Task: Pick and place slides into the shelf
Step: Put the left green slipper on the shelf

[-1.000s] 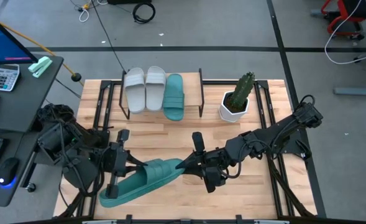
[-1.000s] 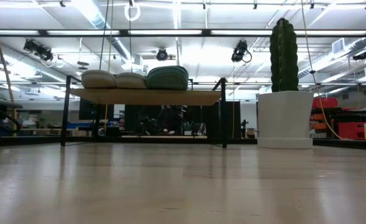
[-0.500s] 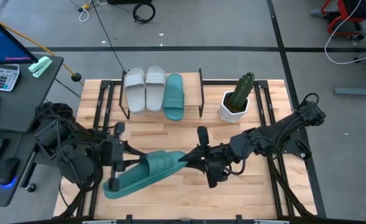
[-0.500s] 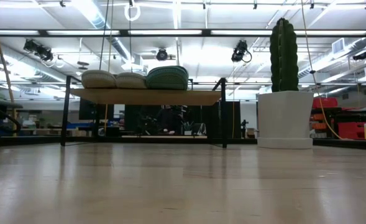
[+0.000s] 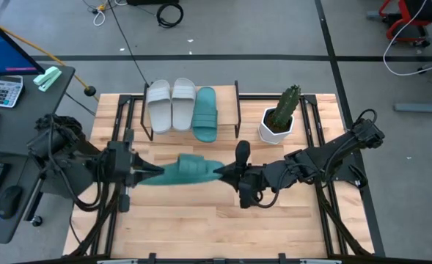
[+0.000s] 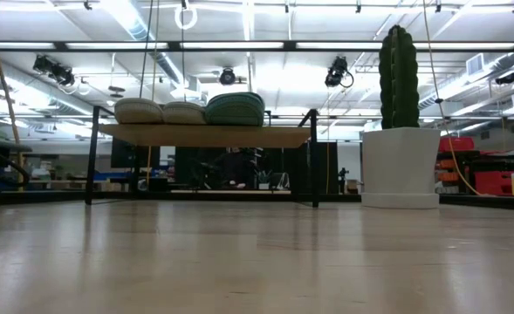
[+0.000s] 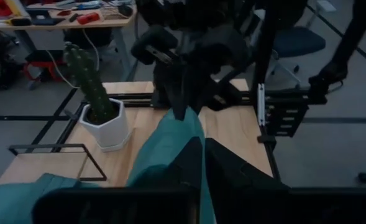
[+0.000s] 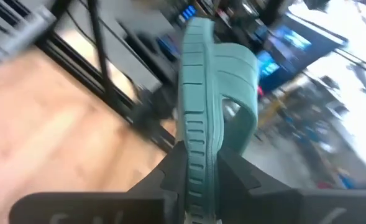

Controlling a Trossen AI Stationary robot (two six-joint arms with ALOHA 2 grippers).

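A teal slide [image 5: 185,171] hangs between my two grippers over the middle of the table, turned on its side, strap [image 5: 193,162] toward the far edge. My left gripper [image 5: 149,173] is shut on its left end and my right gripper [image 5: 224,173] on its right end. The shelf [image 5: 238,110] stands at the far edge. Two grey-white slides [image 5: 171,105] and a second teal slide [image 5: 205,114] lie soles down on its board [image 6: 206,135]. Neither gripper shows in the low view. My left gripper pinches the slide's heel end [image 7: 184,144] between its two fingers, level, from the table's left, along the slide. The slide runs away from the fingers, clear of the table. My right gripper pinches the sole's ribbed edge at the toe end [image 8: 196,144], just by the strap [image 8: 238,68], between its two fingers. It comes level from the table's right, along the slide. The slide stands on edge, clear of the table.
A white pot with a cactus [image 5: 280,117] stands right of the shelf, near my right arm; it also shows in the left wrist view [image 7: 99,102]. A desk with a calculator [image 5: 5,92] and mouse lies beyond the table's left edge. Bare slatted wood [image 5: 201,227] lies toward the near edge.
Both grippers have carried the teal slide toward the far edge. The slide lay slanted, heel toward the near left corner; it now runs level left to right and has turned onto its side. My left gripper has risen a little and my right has sunk a little.
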